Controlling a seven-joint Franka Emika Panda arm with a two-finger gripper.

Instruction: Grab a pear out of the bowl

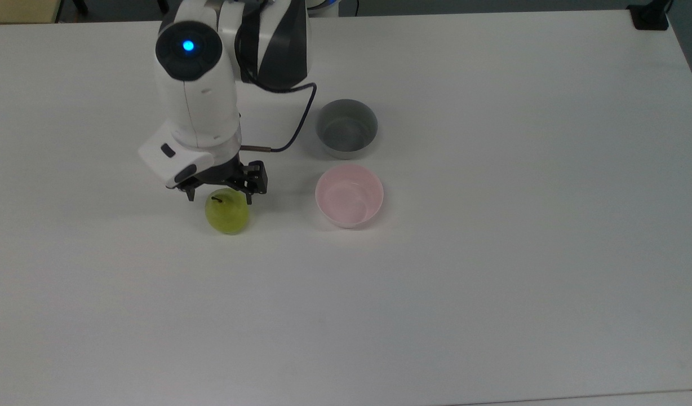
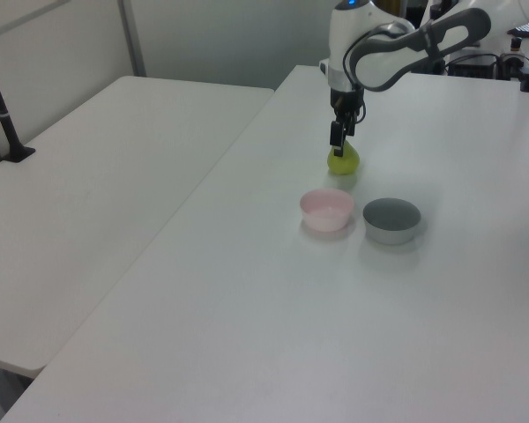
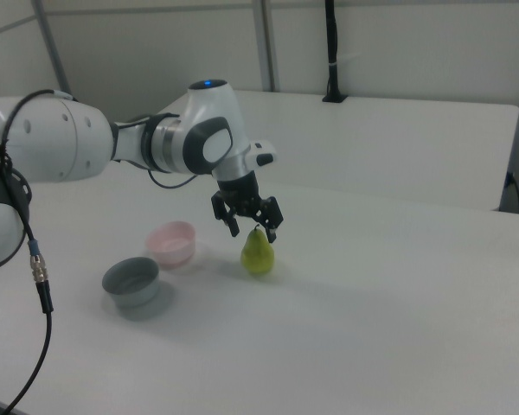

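Observation:
The yellow-green pear stands upright on the white table, stem up, to the top view's left of the pale pink bowl, which holds nothing. My gripper hangs just above the pear's top, open, its fingers spread to either side of the stem and not touching the fruit. In the right view the pear sits under the gripper, with the pink bowl to the right view's left. The left view has the pear beyond the pink bowl, below the gripper.
An empty grey bowl stands right beside the pink one, nearer the arm's base. A black cable loops from the wrist toward the grey bowl. A second white table adjoins at the left view's left.

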